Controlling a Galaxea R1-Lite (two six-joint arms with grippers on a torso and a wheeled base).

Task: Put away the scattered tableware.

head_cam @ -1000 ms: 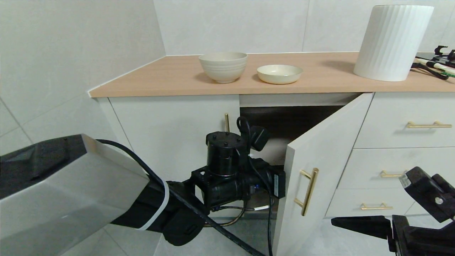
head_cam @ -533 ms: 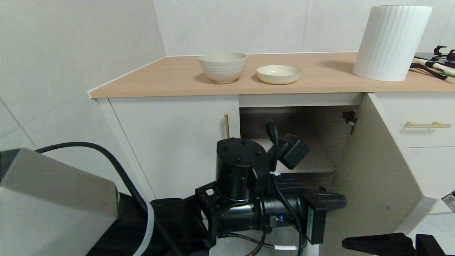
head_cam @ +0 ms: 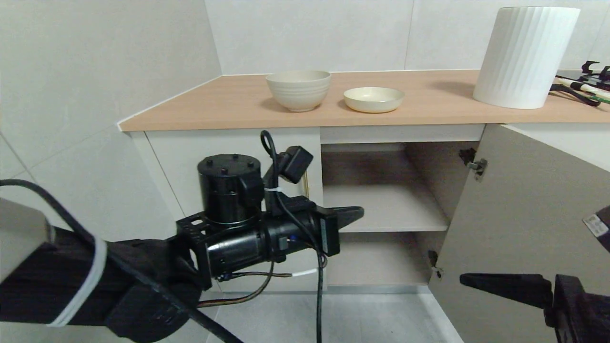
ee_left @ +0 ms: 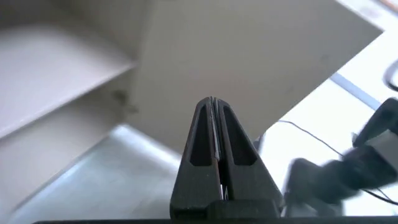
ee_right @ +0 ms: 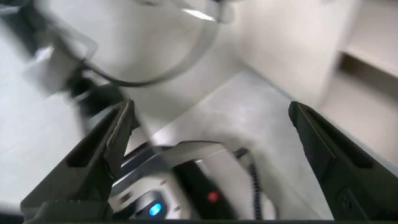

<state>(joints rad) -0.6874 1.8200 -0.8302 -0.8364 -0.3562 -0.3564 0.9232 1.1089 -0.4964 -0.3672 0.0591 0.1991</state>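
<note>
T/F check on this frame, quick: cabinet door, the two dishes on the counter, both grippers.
1. Cabinet door is open. True.
2. Shallow dish is stacked inside the deep bowl. False: they stand apart, side by side on the countertop.
3. Left gripper is open. False: its fingers are shut, holding nothing.
4. Right gripper is open. True.
5. White ribbed container stands on the countertop. True.
</note>
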